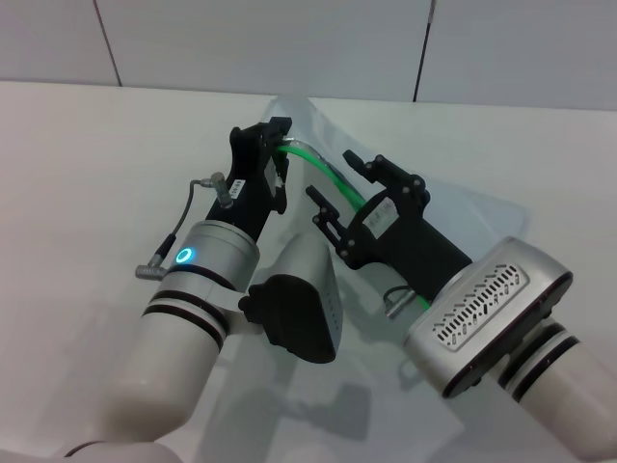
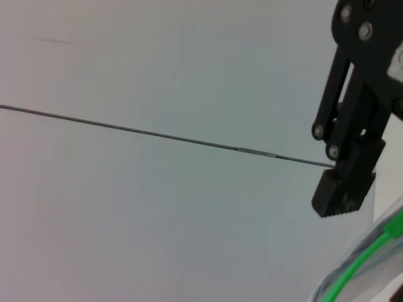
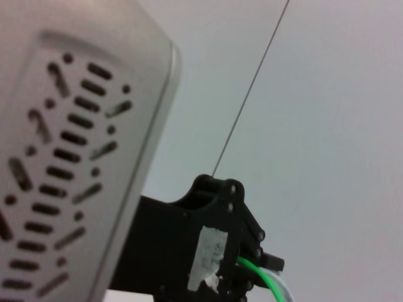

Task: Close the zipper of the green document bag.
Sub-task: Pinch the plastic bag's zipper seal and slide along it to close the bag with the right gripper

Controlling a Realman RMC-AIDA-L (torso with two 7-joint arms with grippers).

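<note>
Fingers of the left gripper (image 1: 278,135) pinch the far end of the zipper (image 1: 323,174), lifting the green document bag (image 1: 453,217) off the table (image 1: 87,164). Right gripper (image 1: 342,198) spreads wide beside the strip; it should find the slider, unseen here, and pull steadily.

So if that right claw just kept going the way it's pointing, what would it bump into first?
Probably the green zipper on the raised edge of the green document bag. The right claw points up and leftward with the strip passing between its fingers, though depth is hard to judge.
</note>
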